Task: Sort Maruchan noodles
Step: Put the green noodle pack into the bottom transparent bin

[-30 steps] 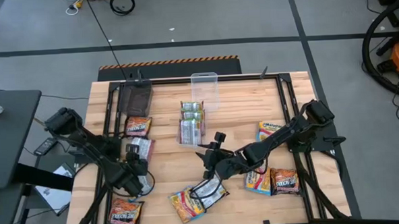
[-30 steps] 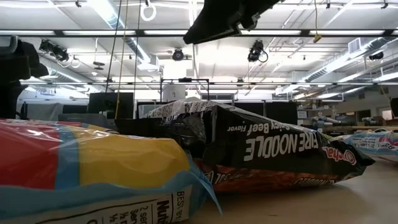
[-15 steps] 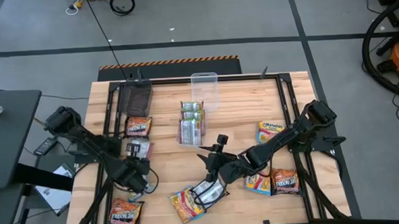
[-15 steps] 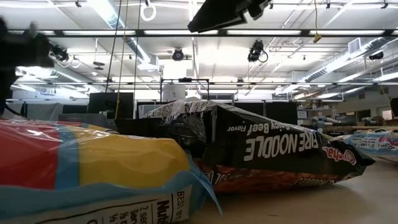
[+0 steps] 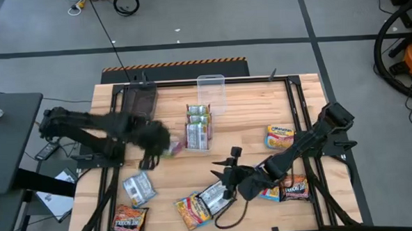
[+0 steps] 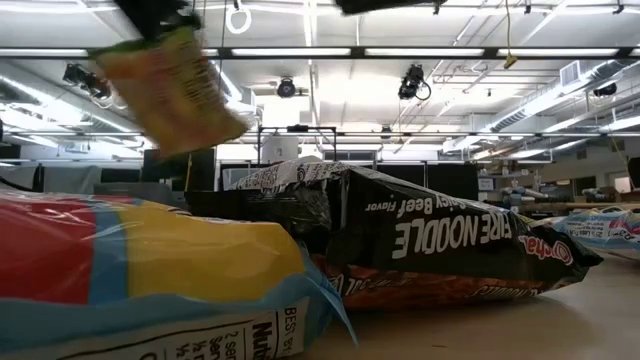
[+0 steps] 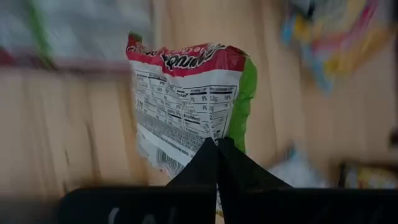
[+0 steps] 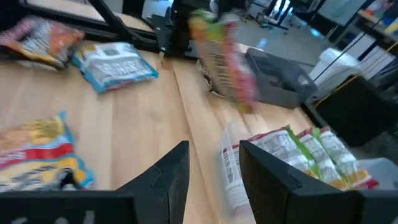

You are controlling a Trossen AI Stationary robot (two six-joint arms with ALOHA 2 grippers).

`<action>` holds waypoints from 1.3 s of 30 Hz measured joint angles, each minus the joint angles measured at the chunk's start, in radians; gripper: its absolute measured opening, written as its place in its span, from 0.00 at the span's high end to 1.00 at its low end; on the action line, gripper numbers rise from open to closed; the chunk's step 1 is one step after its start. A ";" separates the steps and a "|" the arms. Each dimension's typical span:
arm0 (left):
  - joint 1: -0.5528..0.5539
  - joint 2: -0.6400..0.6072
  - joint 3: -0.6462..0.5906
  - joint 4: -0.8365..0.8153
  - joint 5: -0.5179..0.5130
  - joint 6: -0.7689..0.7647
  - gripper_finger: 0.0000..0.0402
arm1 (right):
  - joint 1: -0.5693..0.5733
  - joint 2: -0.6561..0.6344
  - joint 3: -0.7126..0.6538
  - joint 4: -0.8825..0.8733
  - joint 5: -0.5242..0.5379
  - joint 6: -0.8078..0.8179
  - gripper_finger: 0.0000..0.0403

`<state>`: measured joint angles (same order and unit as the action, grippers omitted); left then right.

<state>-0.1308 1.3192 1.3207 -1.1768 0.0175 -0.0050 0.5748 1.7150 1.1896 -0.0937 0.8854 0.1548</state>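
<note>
Since half a second ago, the left gripper (image 5: 153,142) has swung from the table's near left up toward the middle, lifting a green and red noodle packet (image 7: 189,99) clear of the wood. Its fingers are pinched tight on the packet's lower edge, plain in the left wrist view; from above, the arm is a dark blur there and the packet barely shows. The low view catches that packet (image 6: 172,90) hanging in the air at about 10 o'clock, tilted.

From above, a pale blue packet (image 5: 137,189) lies at 8 o'clock on the wooden table (image 5: 248,120), where the left gripper was before. The right gripper (image 5: 231,177) hangs high near 6 o'clock, well above the packets (image 5: 211,195) on the wood; its two fingers stand apart with nothing between them, seen in the right wrist view. A row of green packets (image 5: 198,126) rests near the centre, just in front of a clear bin (image 5: 211,93) at 12 o'clock. More packets lie at 4 o'clock.
</note>
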 joint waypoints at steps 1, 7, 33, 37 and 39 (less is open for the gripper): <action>0.049 0.014 0.027 0.024 0.039 0.035 1.00 | 0.009 -0.011 0.000 -0.021 0.004 0.027 0.64; 0.277 0.183 0.207 0.044 0.342 0.150 1.00 | 0.053 -0.026 0.000 -0.112 0.038 0.107 0.64; 0.437 0.617 0.451 -0.066 0.399 0.495 0.95 | 0.054 -0.025 0.000 -0.175 0.037 0.161 0.64; 0.453 0.620 0.446 -0.007 0.344 0.544 0.90 | 0.041 -0.025 0.000 -0.175 0.038 0.160 0.64; 0.457 0.620 0.435 0.006 0.324 0.555 0.86 | 0.033 -0.025 0.000 -0.181 0.038 0.160 0.64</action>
<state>0.3259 1.9392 1.7559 -1.1712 0.3415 0.5497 0.6075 1.6901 1.1900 -0.2745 0.9230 0.3146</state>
